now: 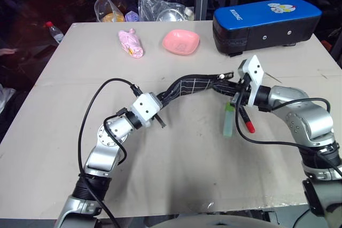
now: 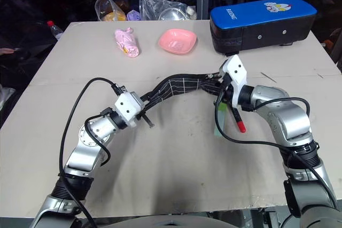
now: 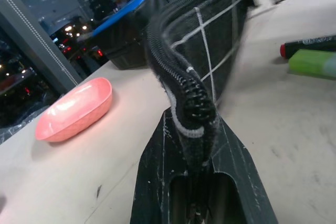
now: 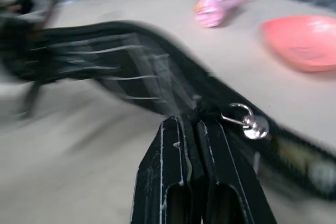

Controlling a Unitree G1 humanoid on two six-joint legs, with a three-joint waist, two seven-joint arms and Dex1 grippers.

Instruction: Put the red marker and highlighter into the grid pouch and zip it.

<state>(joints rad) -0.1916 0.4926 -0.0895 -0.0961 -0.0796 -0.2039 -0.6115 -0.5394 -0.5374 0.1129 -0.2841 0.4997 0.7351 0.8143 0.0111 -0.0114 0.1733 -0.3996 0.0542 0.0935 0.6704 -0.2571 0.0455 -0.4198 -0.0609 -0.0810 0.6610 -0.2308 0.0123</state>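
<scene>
The grid pouch [image 1: 184,88] is held above the table [image 1: 176,169], stretched between the 2 grippers. One end of it is pinched by the left gripper [image 3: 195,129], whose fingers are pressed together on the zipper edge. The other end is gripped by the right gripper [image 4: 193,124], whose fingers are clamped together on the pouch's zipper edge, just beside a small silver ring [image 4: 248,121] hanging from the zipper. The pouch sags and twists between the 2 grips, with its white grid lines turned upward.

The highlighter [image 1: 228,119] is seen lying on the table just below the right-hand end of the pouch, outside it. The red marker [image 1: 246,120] lies just beside the highlighter, on the side away from the pouch's middle, also outside the pouch, its red end pointing toward the robot.

Beyond the pouch, a pink dish [image 1: 181,41] rests on the table, with a pink wrapped item [image 1: 131,43] beside it, farther from the blue-topped case [image 1: 265,24]. The case stands beyond the right-hand end of the pouch, near the table's far edge.
</scene>
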